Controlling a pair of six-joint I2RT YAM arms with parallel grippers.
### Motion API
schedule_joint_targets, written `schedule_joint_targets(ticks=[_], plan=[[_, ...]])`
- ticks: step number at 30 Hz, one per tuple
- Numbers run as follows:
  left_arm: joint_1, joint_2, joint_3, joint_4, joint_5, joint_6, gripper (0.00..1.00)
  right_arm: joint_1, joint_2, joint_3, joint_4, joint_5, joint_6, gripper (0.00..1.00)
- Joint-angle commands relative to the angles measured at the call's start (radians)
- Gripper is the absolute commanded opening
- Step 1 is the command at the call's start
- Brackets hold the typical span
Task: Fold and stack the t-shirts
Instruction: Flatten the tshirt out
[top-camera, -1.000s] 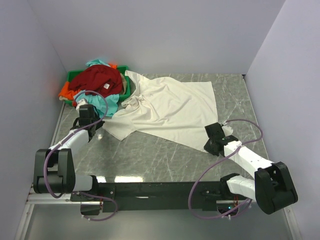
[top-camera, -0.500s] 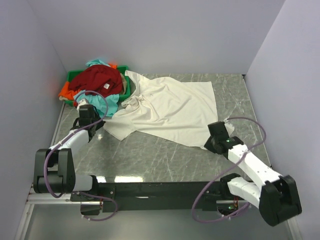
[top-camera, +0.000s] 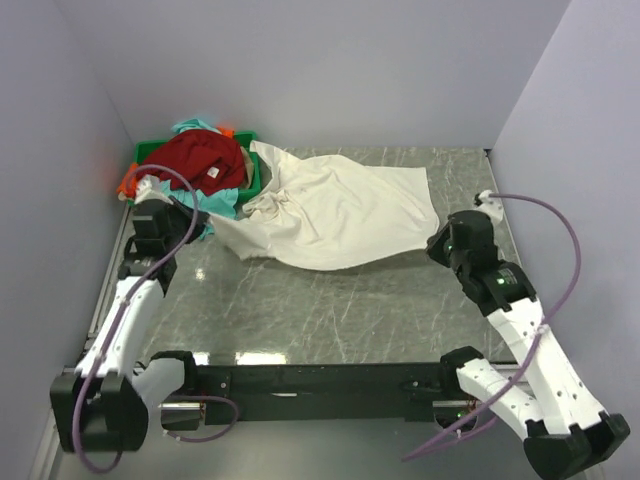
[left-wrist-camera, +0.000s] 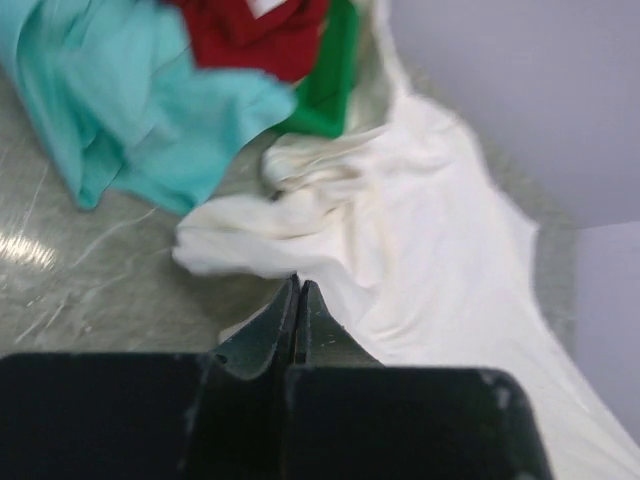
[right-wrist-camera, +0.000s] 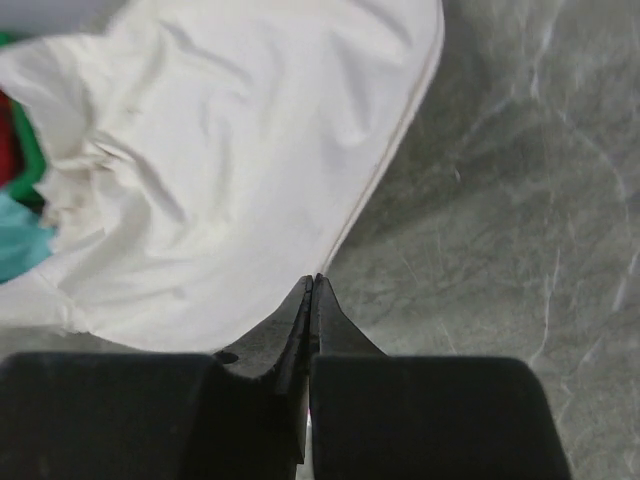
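The cream-white t-shirt (top-camera: 330, 210) lies crumpled across the far middle of the table, its collar end against the green bin (top-camera: 252, 172). My left gripper (top-camera: 203, 222) is shut on the shirt's left sleeve edge (left-wrist-camera: 300, 240), the tips (left-wrist-camera: 298, 285) pinching cloth. At the right, my right gripper (top-camera: 438, 238) is shut on the hem corner (right-wrist-camera: 345, 235), with its tips (right-wrist-camera: 315, 280) at the seam. The dark red t-shirt (top-camera: 195, 155) is piled in the bin. The teal t-shirt (top-camera: 195, 200) spills over the bin's front. The orange t-shirt (top-camera: 130, 180) hangs at its left.
Grey marbled tabletop (top-camera: 330, 300) runs from the shirt to the arms' bases. White walls close in left, back and right. The bin sits in the far left corner. A purple cable (top-camera: 550, 215) loops beside the right arm.
The right gripper closed on the hem corner. Both arms then lifted and moved away from the bases, raising the cream shirt's near edge off the table, so it hung between the grippers.
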Motion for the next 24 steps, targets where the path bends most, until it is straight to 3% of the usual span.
schedule_joint_targets(ticks=[1, 8, 16, 20, 24], plan=[[-0.001, -0.163, 0.144, -0.113, 0.018, -0.011, 0.01, -0.006, -0.081, 0.145, -0.049, 0.042, -0.061, 0.0], [0.001, -0.385, 0.449, -0.344, -0.047, 0.027, 0.0, -0.006, -0.189, 0.444, -0.131, 0.065, -0.115, 0.0], [-0.002, -0.393, 0.822, -0.485, -0.033, 0.063, 0.0, -0.006, -0.194, 0.754, -0.193, 0.038, -0.155, 0.0], [-0.001, -0.343, 0.905, -0.472, 0.011, 0.056, 0.01, -0.006, -0.159, 0.825, -0.168, 0.007, -0.175, 0.0], [-0.001, -0.255, 0.858, -0.355, 0.086, 0.021, 0.0, -0.006, -0.1, 0.758, -0.102, 0.041, -0.193, 0.0]])
